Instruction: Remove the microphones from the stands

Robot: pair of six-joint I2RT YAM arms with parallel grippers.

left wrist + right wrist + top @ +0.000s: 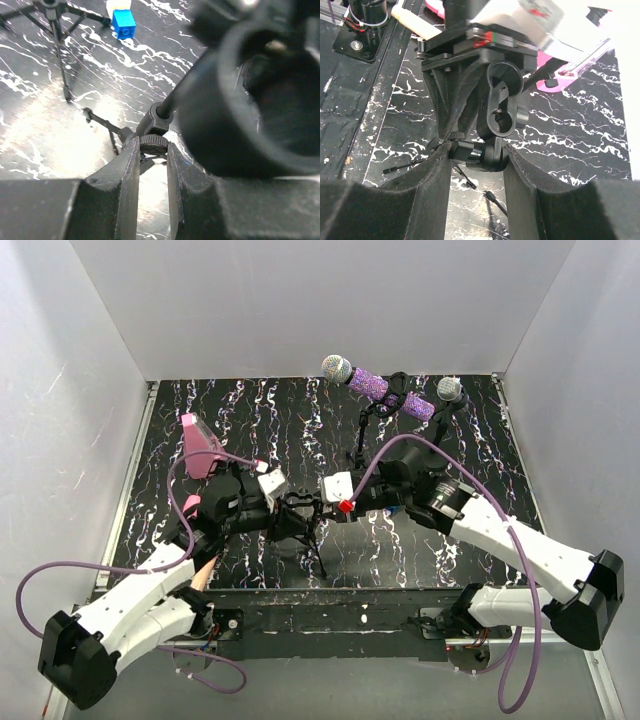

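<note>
**Current Status**

The left gripper [152,146] is pressed together on the black knurled knob [153,141] of a small black tripod stand [310,532] at the centre of the scene. The right gripper [477,155] pinches the black swivel joint [487,155] under that stand's black ring clip [504,82]. The purple glitter microphone with silver mesh head [375,387] lies tilted on a second black stand [362,435] at the far side, right of centre, well apart from both grippers.
</note>
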